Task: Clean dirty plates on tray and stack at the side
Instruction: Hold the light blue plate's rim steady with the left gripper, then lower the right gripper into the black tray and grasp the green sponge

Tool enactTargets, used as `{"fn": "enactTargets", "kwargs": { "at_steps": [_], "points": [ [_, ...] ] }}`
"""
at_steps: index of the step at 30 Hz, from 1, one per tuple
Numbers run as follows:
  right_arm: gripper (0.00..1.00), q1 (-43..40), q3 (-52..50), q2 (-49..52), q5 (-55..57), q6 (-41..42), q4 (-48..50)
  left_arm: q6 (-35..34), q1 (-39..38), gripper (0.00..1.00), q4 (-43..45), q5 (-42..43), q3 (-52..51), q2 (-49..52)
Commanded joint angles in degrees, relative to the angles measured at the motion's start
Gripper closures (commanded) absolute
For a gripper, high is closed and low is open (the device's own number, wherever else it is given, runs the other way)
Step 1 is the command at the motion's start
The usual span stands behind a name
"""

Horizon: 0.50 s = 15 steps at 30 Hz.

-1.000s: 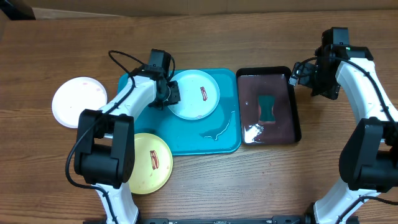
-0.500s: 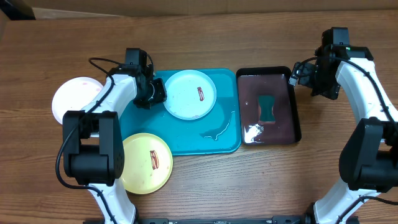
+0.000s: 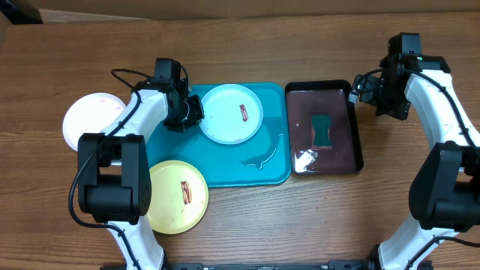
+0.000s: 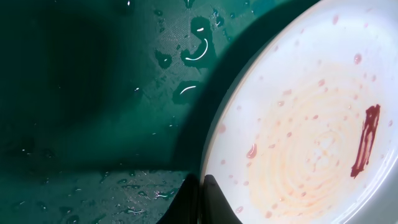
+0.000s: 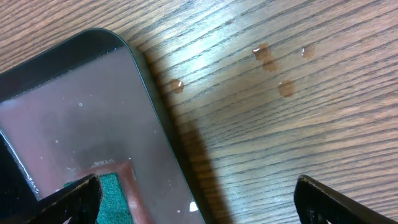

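Overhead, nearest the arm bases: yellow-green plate (image 3: 180,199) mostly on the desk (image 3: 315,217), its far edge lapping the near left corner of the turquoise tray (image 3: 225,171). The left arm (image 3: 112,187) cuts off its left side; red-brown smear at its middle. Bare desk in front of both trays, so there is room there. Tray floor wet, with a puddle (image 3: 259,157) toward its near right corner.

Farther in, the light cyan plate (image 3: 225,124) lies in the tray's far half, smear right of centre, far edge close to the tray's far rim. At that plate's left rim sits the left hand (image 3: 189,112), fingers pressed together. Left wrist view has the tips (image 4: 216,202) meeting right at the rim; cannot tell if the rim is caught between them. Plate cut off by the frame there, with pink droplets and faint rings on it.

Left of the tray on the desk is the white plate (image 3: 86,121), right edge hidden under the left arm, smear not made out. Just right of the turquoise tray, across a narrow gap, is the black tray (image 3: 354,135), with brownish liquid and a green sponge (image 3: 324,131) inside.

Over its far right corner the right hand (image 3: 366,88) is spread wide, holding nothing. Right wrist view shows drops (image 5: 268,59) on bare wood beyond that corner; sponge mostly cut off there.
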Motion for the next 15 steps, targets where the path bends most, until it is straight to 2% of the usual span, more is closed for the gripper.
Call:
{"fn": "enactTargets", "kwargs": {
  "at_steps": [1,8,12,13,14,15],
  "points": [
    [0.0,0.1,0.6,-0.4,-0.1,0.2,0.2,1.1,-0.1,0.96,-0.7,1.2,1.0,0.9],
    [0.0,0.1,0.6,-0.4,-0.7,0.3,2.5,1.1,0.8,0.96,-1.0,3.9,1.0,0.9],
    [0.0,0.2,0.6,-0.4,-11.7,-1.8,0.1,1.1,0.7,0.96,-1.0,5.6,1.0,0.9],
    [0.07,0.2,0.6,-0.4,-15.1,-3.8,-1.1,1.1,0.6,0.96,-1.0,5.6,1.0,0.9],
    [0.25,0.4,0.6,-0.4,-20.9,-5.4,-4.7,1.1,0.7,0.96,-1.0,5.6,1.0,0.9],
    [0.3,0.6,0.5,-0.4,-22.1,-5.5,-6.5,1.1,0.7,0.96,-1.0,5.6,1.0,0.9]
  ]
}}
